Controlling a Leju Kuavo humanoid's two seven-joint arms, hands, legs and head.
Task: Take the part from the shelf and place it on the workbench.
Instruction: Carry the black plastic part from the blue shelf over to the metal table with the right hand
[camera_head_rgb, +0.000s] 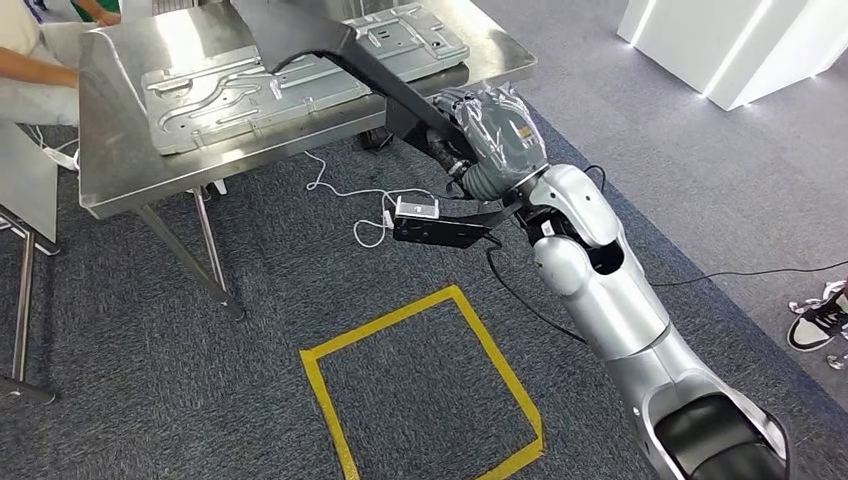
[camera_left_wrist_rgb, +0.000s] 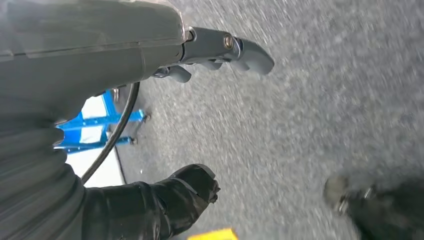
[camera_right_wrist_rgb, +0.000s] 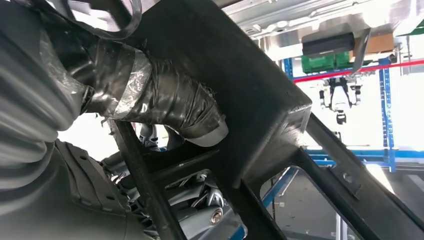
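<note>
R robot hand (camera_head_rgb: 478, 135) grips black part (camera_head_rgb: 330, 45), its far end over table (camera_head_rgb: 120, 170). L robot hand (camera_left_wrist_rgb: 165, 55) fingers apart, holding nothing, above carpet.

Empty robot hand (camera_left_wrist_rgb: 200, 115) over grey carpet (camera_left_wrist_rgb: 310, 125)

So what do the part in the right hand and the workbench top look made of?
The part looks like matte black painted metal or moulded plastic, going by its flat, dull, folded faces; which one is unclear. The workbench looks like brushed stainless steel: silvery, with soft reflections. The right hand holds the part.
</note>
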